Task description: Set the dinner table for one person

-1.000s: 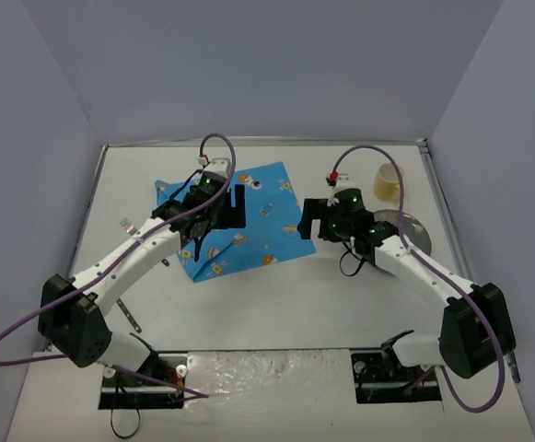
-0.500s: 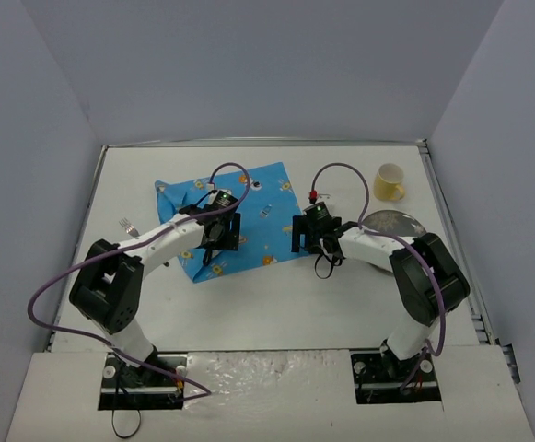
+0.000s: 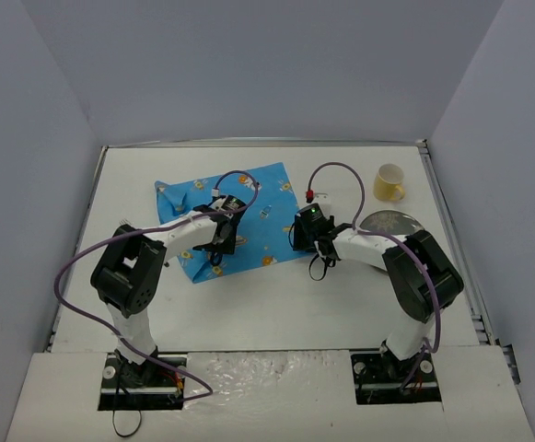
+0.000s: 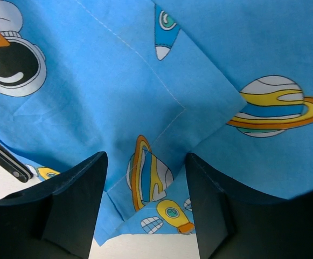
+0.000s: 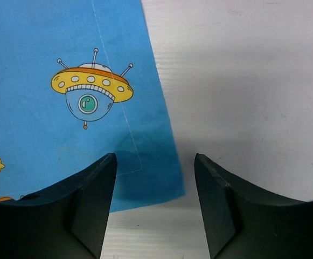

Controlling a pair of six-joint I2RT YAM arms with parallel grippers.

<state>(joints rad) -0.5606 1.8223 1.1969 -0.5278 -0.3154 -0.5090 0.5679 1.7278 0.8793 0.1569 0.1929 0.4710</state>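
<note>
The dinner table (image 3: 267, 295) is a white top carrying a blue cartoon-print cloth mat (image 3: 249, 198) at mid-left. My left gripper (image 3: 223, 241) is down at the mat's near-left part. In the left wrist view its open jaws (image 4: 145, 162) straddle a folded-over flap of the mat (image 4: 210, 54), close above the cloth. My right gripper (image 3: 301, 235) is at the mat's near-right corner. In the right wrist view its jaws (image 5: 155, 159) stand open, with that corner of the mat (image 5: 48, 65) lying flat on the table (image 5: 253, 81) between them.
A yellow cup (image 3: 389, 181) stands at the back right, and a grey plate (image 3: 391, 224) lies just in front of it beside the right arm. A dark utensil handle (image 4: 5, 159) lies at the mat's edge left of my left fingers.
Both arms have folded down and lowered their grippers onto the mat's near corners. Both pairs of jaws have narrowed but still stand apart.
</note>
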